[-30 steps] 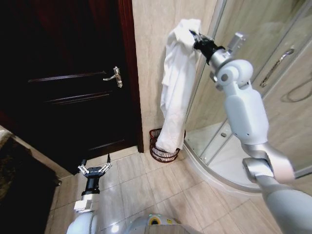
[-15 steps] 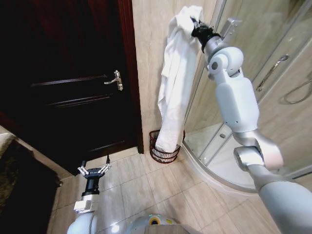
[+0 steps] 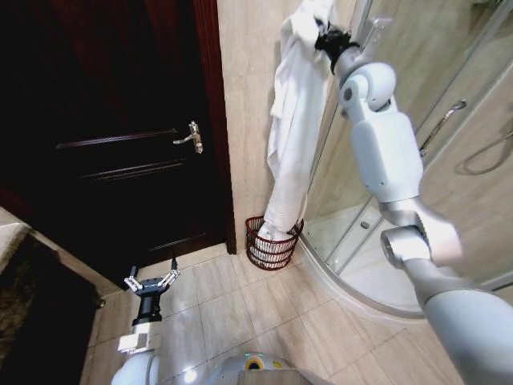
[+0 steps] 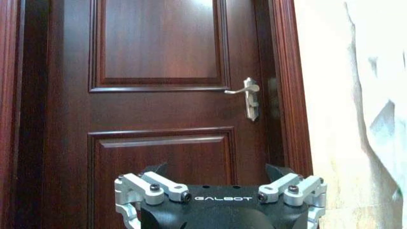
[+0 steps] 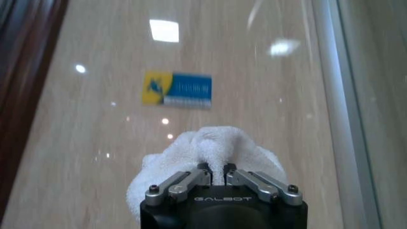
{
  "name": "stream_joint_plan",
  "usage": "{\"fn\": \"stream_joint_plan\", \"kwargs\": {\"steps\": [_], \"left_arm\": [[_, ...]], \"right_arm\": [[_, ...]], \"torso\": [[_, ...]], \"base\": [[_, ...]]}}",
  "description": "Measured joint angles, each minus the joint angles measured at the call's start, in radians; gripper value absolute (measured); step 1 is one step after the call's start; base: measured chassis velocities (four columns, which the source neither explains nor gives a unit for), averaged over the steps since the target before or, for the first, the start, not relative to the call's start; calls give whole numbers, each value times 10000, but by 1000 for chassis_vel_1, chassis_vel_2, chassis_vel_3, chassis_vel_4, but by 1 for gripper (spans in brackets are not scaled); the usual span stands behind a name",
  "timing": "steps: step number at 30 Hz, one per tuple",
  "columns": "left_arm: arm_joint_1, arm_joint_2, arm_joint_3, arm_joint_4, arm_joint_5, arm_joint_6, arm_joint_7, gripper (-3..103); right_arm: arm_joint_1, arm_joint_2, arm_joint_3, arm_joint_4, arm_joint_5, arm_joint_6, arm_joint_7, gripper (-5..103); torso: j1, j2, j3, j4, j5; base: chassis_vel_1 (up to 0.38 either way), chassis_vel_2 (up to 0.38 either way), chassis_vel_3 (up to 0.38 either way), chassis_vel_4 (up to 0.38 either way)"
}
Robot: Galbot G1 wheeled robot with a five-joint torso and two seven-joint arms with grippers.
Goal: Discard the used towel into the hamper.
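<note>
Right gripper (image 3: 325, 38) is pinched tight on the long white terry towel (image 3: 290, 128) up high, its tail in the small reddish-brown open-weave hamper (image 3: 271, 243), so I'd lower straight down before letting go; left gripper (image 3: 150, 282) sits open, empty, low by the dark wooden door (image 3: 120, 120).

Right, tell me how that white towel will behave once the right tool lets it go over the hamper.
Probably floppy: the white towel hangs in long limp folds from the right tool, which pinches only its top. It should collapse downward, since its lower end already sits in the hamper. Some cloth may drape over the rim, as the towel looks long against that small basket.
</note>
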Motion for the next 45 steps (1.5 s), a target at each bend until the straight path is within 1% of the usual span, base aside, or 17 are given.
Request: {"fn": "stream_joint_plan", "kwargs": {"steps": [3, 5, 7, 9, 14, 16, 20, 23, 24, 26, 29, 31, 38, 42, 43, 45], "left_arm": [[-15, 0, 1, -4, -4, 0, 0, 100], [-24, 0, -14, -20, -22, 0, 1, 100], [-24, 0, -18, -28, -39, 0, 3, 100], [-11, 0, -52, -62, -120, 1, 6, 100], [6, 0, -83, -64, -181, -1, 12, 100], [10, 0, -83, -50, -183, -8, 13, 100], [20, 0, -70, -6, -183, -40, 21, 100], [15, 0, -46, 19, -180, -58, 34, 100], [15, 0, -46, 19, -180, -58, 34, 100], [20, 0, -40, 21, -178, -83, 36, 100], [46, 0, -37, 21, -178, -113, 38, 100], [71, 0, -42, 32, -186, -146, 63, 100], [150, 0, -51, 82, -200, -152, 86, 100], [175, 0, -59, 111, -201, -199, 173, 100], [175, 0, -59, 111, -201, -199, 173, 100], [176, 0, -60, 126, -200, -211, 196, 100]], "right_arm": [[-113, 103, 4, -247, -94, 156, -124, 8], [-129, 314, -14, -652, -200, 432, -258, 8], [-121, 397, -18, -789, -224, 479, -299, 8], [-87, 670, -17, -1251, -341, 712, -424, 8], [-248, 996, 68, -1542, -608, 1060, -494, 8], [-356, 1004, 79, -1496, -630, 1067, -488, 8], [-931, 941, 131, -1366, -787, 1143, -508, 8], [-1669, 944, 238, -1367, -1005, 1291, -584, 8], [-1669, 944, 238, -1367, -1005, 1291, -584, 8], [-2075, 1025, 287, -1387, -1053, 1366, -608, 8], [-2261, 1133, 322, -1473, -1112, 1480, -650, 8], [-2258, 1263, 389, -1628, -1172, 1590, -690, 8], [-1931, 1373, 479, -1873, -1174, 1597, -749, 8], [-1666, 1477, 587, -2344, -1176, 1833, -891, 8], [-1666, 1477, 587, -2344, -1176, 1833, -891, 8], [-1642, 1553, 624, -2389, -1108, 1863, -912, 8]], "torso": [[1, 1, 2, 0, -2], [-2, -1, -2, 0, -5], [-5, -4, -5, 0, -5], [-13, -20, -13, 1, -6], [-23, -44, -28, 2, -7], [-26, -47, -30, 2, -6], [-33, -63, -39, 1, -7], [-36, -79, -42, -1, -1], [-36, -79, -42, -1, -1], [-41, -85, -48, -1, -3], [-42, -91, -50, 0, -3], [-47, -95, -55, 0, -7], [-69, -130, -66, 0, -6], [-182, -366, -185, 0, -4], [-182, -366, -185, 0, -4], [-243, -502, -260, -1, -4]], "base": [[0, 0, 0, 0], [0, 0, 0, 0], [0, 0, 0, 0], [0, 0, 0, 0], [0, 0, 0, 0], [0, 0, 0, 0], [0, 0, 0, 0], [0, 0, 0, 0], [0, 0, 0, 0], [0, 0, 0, 0], [0, 0, 0, 0], [0, 0, 0, 0], [0, 0, 0, 0], [0, 0, 0, 0], [0, 0, 0, 0], [0, 0, 0, 0]]}}
